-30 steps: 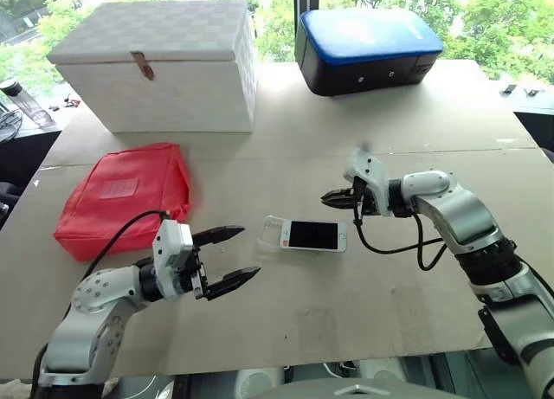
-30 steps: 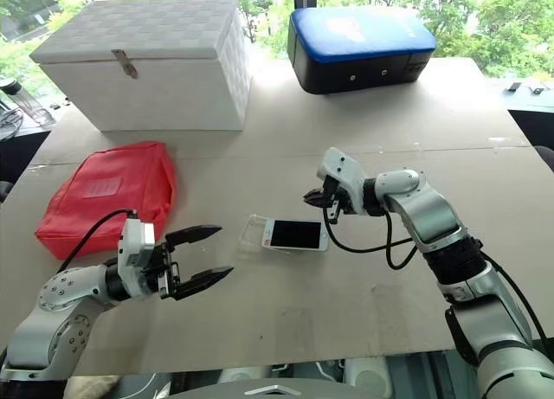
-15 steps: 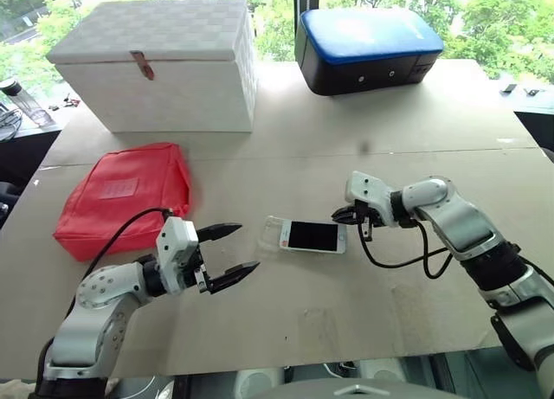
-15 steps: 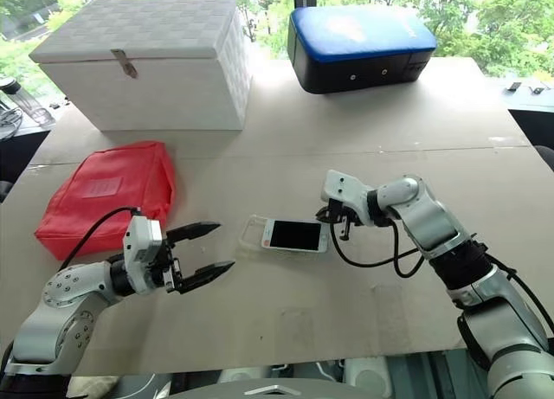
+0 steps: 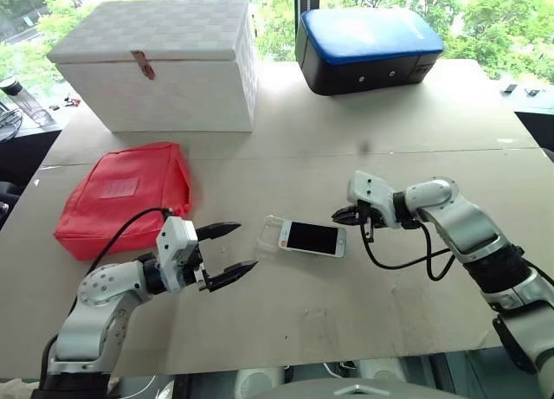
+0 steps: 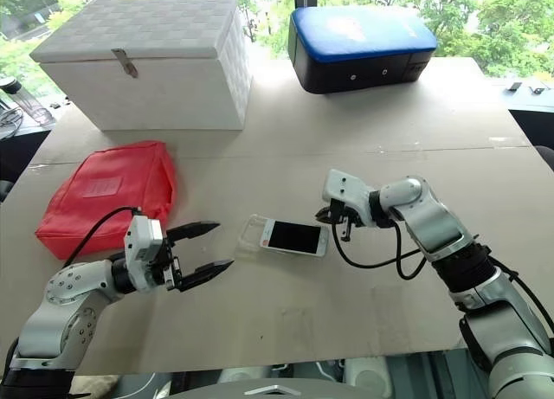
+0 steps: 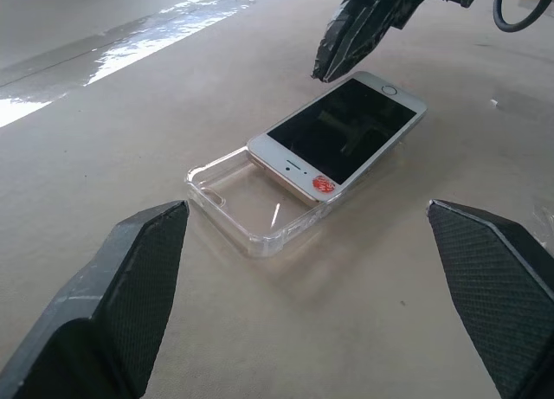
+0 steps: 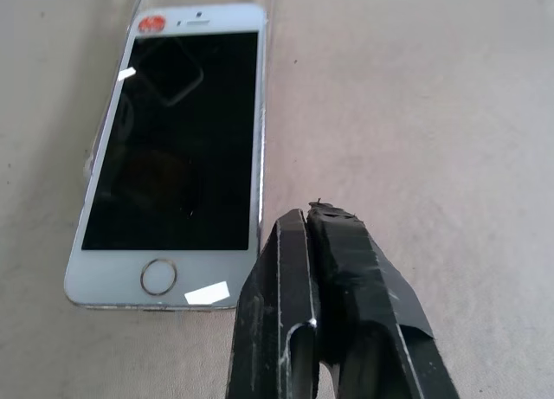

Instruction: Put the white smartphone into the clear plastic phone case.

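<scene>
Left wrist view: the white smartphone (image 7: 344,132) lies half inside the clear plastic phone case (image 7: 245,204). Right gripper (image 5: 338,215) pressed together beside it; left gripper (image 5: 236,248) spread wide.

white smartphone (image 7: 344,129) glossy glass; clear plastic phone case (image 7: 234,200) shiny; table (image 5: 346,304) matt, paper-like; red pouch (image 5: 125,196) cloth.

Clear plastic phone case (image 7: 232,197): far end under white smartphone (image 7: 339,134), how far phone is seated, can't tell. In right wrist view case top cut by frame edge. Right gripper (image 5: 339,215) tip close to phone's home-button end, touching or not, unclear. Left gripper (image 5: 228,251) fingers (image 7: 130,286) cut off at bottom of left wrist view. Red dot (image 7: 322,183) on phone face too small to read. Bottle (image 5: 26,103) beyond table's left edge cropped by frame.
</scene>
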`<act>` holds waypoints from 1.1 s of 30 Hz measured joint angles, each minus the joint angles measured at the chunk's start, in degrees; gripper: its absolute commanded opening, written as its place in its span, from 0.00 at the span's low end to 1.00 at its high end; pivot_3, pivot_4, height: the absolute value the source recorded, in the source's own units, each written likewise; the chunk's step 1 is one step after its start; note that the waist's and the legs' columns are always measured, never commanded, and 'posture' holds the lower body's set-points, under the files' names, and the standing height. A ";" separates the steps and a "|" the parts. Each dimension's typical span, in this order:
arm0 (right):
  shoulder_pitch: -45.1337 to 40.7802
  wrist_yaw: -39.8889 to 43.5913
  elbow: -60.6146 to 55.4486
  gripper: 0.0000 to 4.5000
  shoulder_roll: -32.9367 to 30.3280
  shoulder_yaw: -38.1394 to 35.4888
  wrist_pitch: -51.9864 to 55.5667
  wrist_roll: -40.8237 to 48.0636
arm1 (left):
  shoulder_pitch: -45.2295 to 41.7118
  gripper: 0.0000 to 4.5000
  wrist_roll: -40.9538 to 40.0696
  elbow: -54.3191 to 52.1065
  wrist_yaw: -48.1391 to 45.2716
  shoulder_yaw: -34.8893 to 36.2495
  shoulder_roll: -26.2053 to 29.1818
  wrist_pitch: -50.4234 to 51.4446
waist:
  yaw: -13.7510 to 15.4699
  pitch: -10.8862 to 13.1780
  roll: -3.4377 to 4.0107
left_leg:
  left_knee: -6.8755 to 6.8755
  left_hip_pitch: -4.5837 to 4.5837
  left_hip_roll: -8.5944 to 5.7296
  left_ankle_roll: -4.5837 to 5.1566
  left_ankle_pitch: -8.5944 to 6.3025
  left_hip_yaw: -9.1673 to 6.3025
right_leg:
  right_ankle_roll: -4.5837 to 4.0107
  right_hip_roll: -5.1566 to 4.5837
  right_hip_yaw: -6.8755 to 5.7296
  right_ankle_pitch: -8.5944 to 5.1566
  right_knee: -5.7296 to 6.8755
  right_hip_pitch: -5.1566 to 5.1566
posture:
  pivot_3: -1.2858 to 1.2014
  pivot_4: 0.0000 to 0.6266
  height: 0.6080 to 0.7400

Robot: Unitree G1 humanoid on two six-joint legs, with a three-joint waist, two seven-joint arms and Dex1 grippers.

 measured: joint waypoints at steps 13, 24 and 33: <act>-2.73 -0.46 2.88 0.00 9.43 3.75 1.88 1.46 | 0.37 1.00 0.01 0.65 -0.09 0.06 -0.14 -0.76 | -0.07 0.00 0.00 | 0.02 0.00 -0.01 -0.23 0.14 0.02 | -0.12 0.07 0.00 0.08 0.01 0.01 | 0.52 0.24 1.00; -5.36 -0.97 11.10 0.00 13.50 10.31 -2.96 -4.56 | 1.10 1.00 0.00 0.63 0.32 0.06 -0.20 -1.06 | -0.22 -0.20 -0.02 | 0.02 0.42 0.05 0.00 -0.01 0.00 | 0.07 0.00 0.00 -0.04 0.05 0.30 | 0.52 0.24 1.00; -2.29 -2.53 11.07 0.00 15.25 5.75 -0.92 -2.10 | 0.35 1.00 0.32 0.55 2.71 -0.03 -0.53 0.17 | -0.11 -0.61 0.02 | 0.01 0.56 0.11 0.01 -0.02 0.01 | -0.15 -0.13 0.10 -0.14 0.11 0.38 | 0.52 0.24 1.00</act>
